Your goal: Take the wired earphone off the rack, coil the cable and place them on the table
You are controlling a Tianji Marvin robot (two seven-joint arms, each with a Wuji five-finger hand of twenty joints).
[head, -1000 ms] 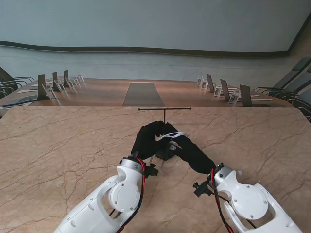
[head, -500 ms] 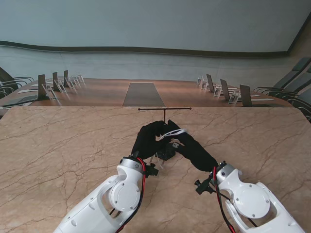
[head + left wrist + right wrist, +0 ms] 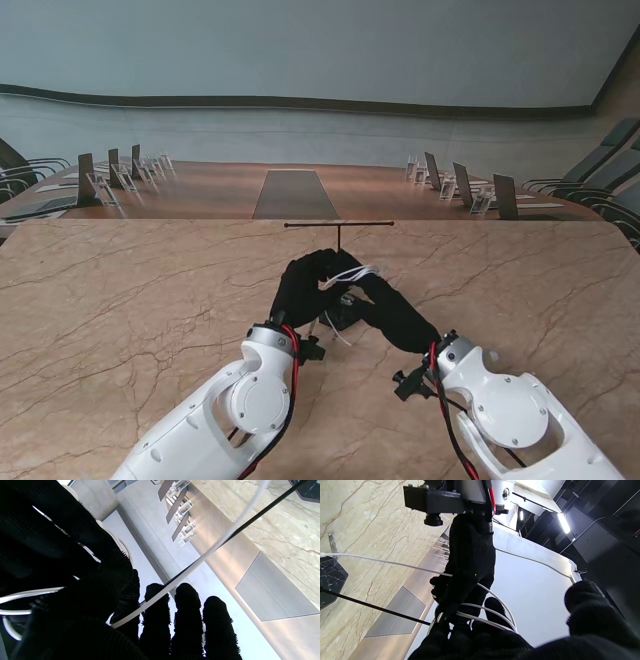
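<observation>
Coiling is the step in hand, by my reading: the two black-gloved hands meet just in front of the rack [image 3: 339, 228], whose thin bar stands bare, so the earphone is already off it. The right hand has white loops of the cable [image 3: 352, 275] wound around it; the right wrist view shows several turns lying over its fingers [image 3: 460, 597], with one strand running away toward the rack's dark base [image 3: 331, 576]. The right hand [image 3: 385, 300] sits close against the left, touching or nearly so, with its fingers spread open; it is not pinching the cable. A loose tail [image 3: 338, 335] hangs from the hands toward the counter [image 3: 120, 300]. I cannot make out the earbuds themselves.

The next move, I would guess, calls for drawing that slack tail round into another loop without letting the turns already gathered slip off the right fingers, then lowering the bundle to the marble.
</observation>
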